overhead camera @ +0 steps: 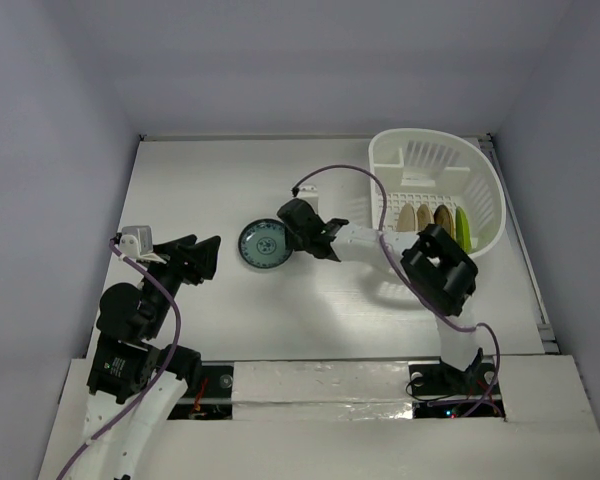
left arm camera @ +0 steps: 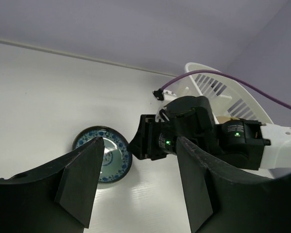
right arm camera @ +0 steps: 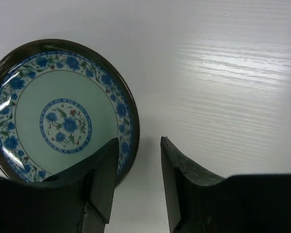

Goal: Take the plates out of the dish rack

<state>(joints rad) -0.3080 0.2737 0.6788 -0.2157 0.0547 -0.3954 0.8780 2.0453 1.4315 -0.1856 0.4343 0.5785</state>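
The left gripper point(overhead camera: 202, 257) hangs over the left side of the table point(overhead camera: 200, 170), not far from its left edge and about midway between the near and far edges. Its jaws are spread wide and there is nothing between them. In its own wrist view the two dark fingers point(left arm camera: 82, 184) frame the scene ahead with a broad gap.

Right of it, near the middle of the table, the teal-blue plate point(overhead camera: 261, 245) lies flat and face up. It has a ring of blue flowers round the border, a blue medallion in the centre and a dark rim.

The right gripper point(overhead camera: 288, 240) reaches in from the right and meets the plate at its right edge. In the right wrist view its jaws are parted by a narrow gap and straddle the rim. One finger point(right arm camera: 105, 174) is over the plate's patterned border and the other is over bare table just outside it. Whether either finger touches the rim cannot be told.

A purple cable point(overhead camera: 355, 172) loops above the right arm.

In the far right corner stands the white dish rack point(overhead camera: 475, 165). Four plates stand on edge in a row inside it: two cream plates point(overhead camera: 407, 218), an amber plate point(overhead camera: 443, 217) and a lime-green plate point(overhead camera: 463, 228).
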